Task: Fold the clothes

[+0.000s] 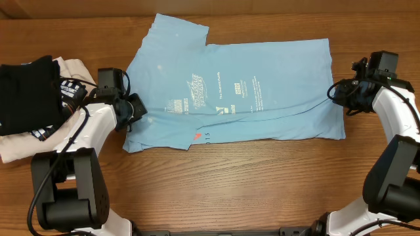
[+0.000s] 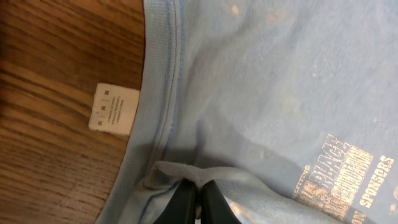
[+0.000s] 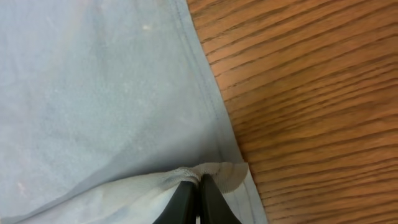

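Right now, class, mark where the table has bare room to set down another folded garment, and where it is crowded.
Free: the table's front strip, along the light-blue T-shirt's near hem; and a smaller far-left patch between the black folded garment and the shirt's sleeve. Crowded: the left edge, where black lies on the beige folded garment beside the left gripper.

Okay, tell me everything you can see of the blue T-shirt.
The T-shirt is light sky-blue and cotton-looking, with white and coral-red print. It lies spread on the wooden table, one sleeve sticking out at the far edge and a slanting crease crossing its near part. A white label shows beside its stitched edge. The left gripper and right gripper each pinch a bunched edge, shut.
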You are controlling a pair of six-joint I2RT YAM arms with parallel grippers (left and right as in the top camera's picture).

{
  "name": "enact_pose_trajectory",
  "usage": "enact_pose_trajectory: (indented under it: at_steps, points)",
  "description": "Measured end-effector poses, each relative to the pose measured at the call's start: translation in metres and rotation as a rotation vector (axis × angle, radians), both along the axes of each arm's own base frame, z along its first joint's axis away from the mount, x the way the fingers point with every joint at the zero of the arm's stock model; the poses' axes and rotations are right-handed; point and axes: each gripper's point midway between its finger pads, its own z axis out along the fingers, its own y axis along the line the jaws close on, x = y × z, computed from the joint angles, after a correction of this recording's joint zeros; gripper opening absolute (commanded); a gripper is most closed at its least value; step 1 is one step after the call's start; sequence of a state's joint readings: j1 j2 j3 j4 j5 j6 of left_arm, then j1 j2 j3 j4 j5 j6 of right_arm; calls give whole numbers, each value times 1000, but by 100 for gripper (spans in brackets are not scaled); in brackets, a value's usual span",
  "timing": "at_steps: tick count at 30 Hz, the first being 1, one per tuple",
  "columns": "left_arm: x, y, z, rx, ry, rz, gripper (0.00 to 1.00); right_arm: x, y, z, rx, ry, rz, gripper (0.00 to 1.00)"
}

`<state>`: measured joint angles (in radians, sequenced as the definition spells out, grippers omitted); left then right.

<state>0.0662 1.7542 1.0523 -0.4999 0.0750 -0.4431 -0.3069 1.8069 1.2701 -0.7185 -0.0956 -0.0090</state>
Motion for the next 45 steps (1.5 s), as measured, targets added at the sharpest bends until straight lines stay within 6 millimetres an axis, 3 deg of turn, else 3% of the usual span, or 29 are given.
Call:
enact_pose_trajectory:
  at_steps: [23,31,37,39,42,45]
  points:
    - [0,9,0,45,2,34,4,-5,-17,-2,-94,31,-31,4]
    - [-1,10,-1,45,5,42,5,-9,-16,-27,-75,95,-28,4]
    - [-1,10,-1,45,5,42,4,-7,-17,-28,-77,88,-28,5]
    - [-1,10,-1,45,5,42,4,-5,-17,-28,-78,82,-29,13]
    - [-1,10,-1,45,5,43,5,-1,-18,-26,-82,64,-31,38]
    - [-1,10,-1,44,6,45,16,2,-18,-25,-84,51,-23,57]
